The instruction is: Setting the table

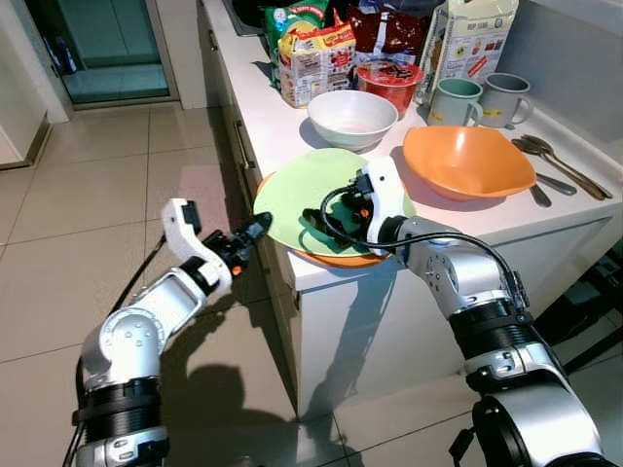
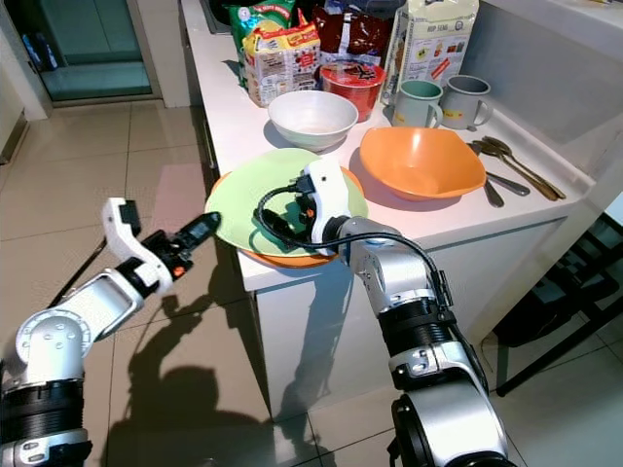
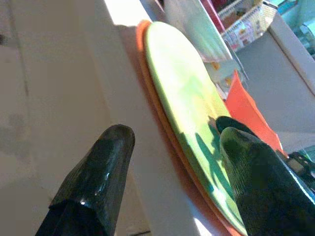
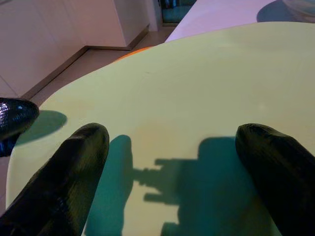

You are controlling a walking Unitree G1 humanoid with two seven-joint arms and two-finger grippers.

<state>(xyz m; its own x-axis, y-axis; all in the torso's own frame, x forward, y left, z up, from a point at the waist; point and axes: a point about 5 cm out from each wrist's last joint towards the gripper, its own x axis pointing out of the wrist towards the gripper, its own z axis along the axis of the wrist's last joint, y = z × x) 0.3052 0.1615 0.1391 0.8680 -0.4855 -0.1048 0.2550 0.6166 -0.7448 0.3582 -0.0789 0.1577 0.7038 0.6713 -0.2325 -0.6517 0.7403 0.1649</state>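
Plates (image 1: 321,199) — green on orange — overhang the surface (image 1: 282,122) edge, so a rim can be pinched from the side. Left gripper (image 3: 170,162) sits at that rim, jaws wide, one finger above, one below. Right gripper (image 4: 170,162) hovers over the green face — jaws spread, empty.

From the robot's head, the two eye views look forward and down on the white counter (image 1: 282,117), one set slightly beside the other. The left wrist view sits low beside the counter's edge, looking up along the green plate (image 3: 187,113). The right wrist view hovers close above that plate, which all four views share.
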